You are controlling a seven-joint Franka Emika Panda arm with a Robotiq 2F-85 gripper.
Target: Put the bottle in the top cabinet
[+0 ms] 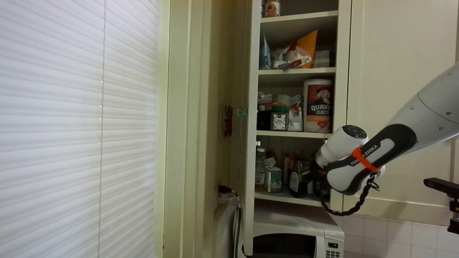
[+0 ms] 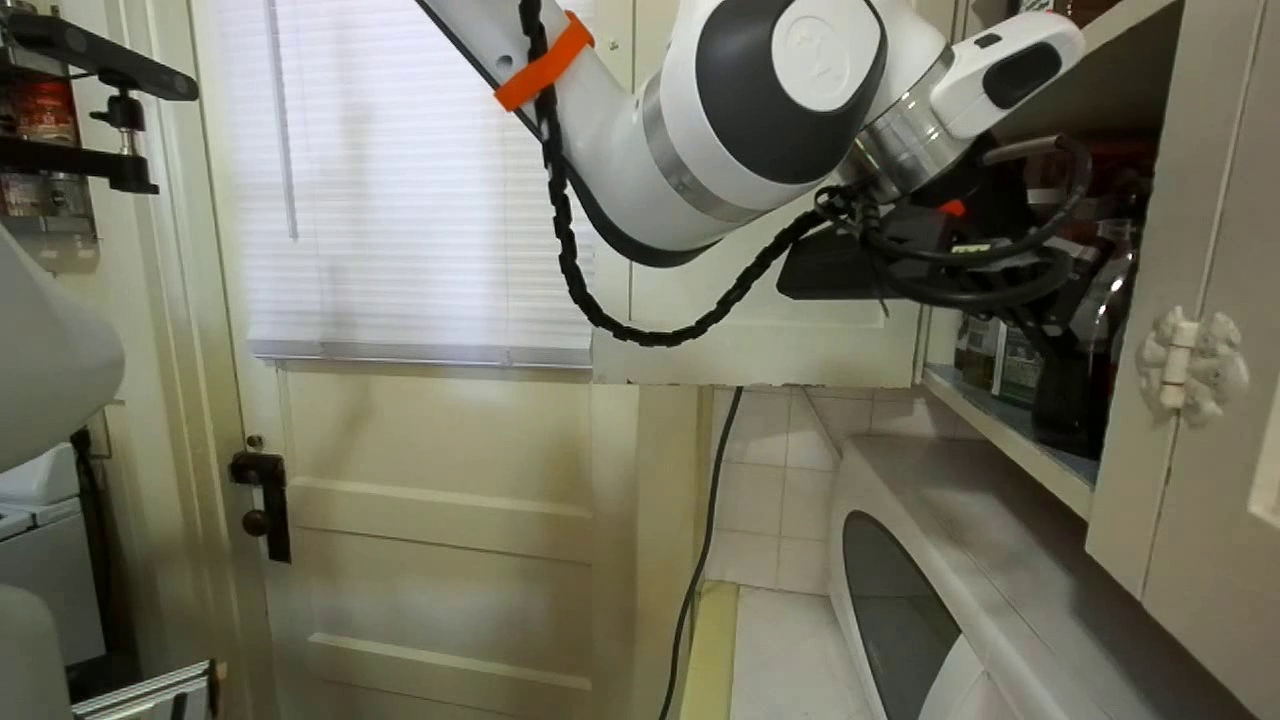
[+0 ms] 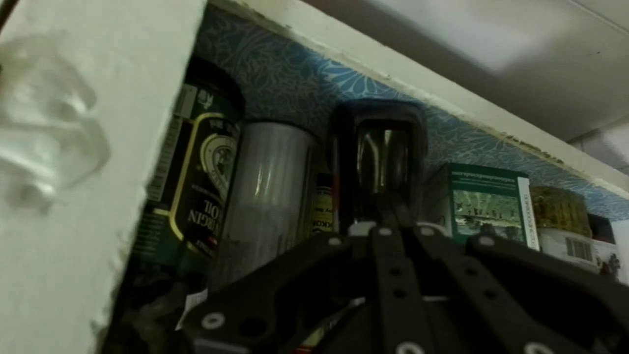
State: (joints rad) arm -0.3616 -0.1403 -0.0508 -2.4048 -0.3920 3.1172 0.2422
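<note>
The dark bottle [image 3: 383, 157] stands upright on the lowest shelf of the cream-white top cabinet [image 1: 342, 89], near its front edge [image 3: 393, 61]. In the exterior views the bottle shows its pale label [image 1: 295, 181] and its dark body [image 2: 1065, 400]. The wrist view is upside down, with the bottle's base toward the top. My gripper [image 3: 398, 214] reaches into the cabinet with its fingertips together, in front of the bottle's upper part. They overlap it in view; I cannot tell whether they touch it. The dark gripper [image 1: 307, 174] is hard to see in the exterior views.
A green box [image 3: 486, 201], a clear container [image 3: 270, 182] and a dark green oil can [image 3: 201, 157] flank the bottle. The cabinet frame [image 3: 73, 196] stands close beside the gripper. The white microwave [image 1: 287, 218] sits below. A Quaker Oats canister [image 1: 318, 105] is one shelf up.
</note>
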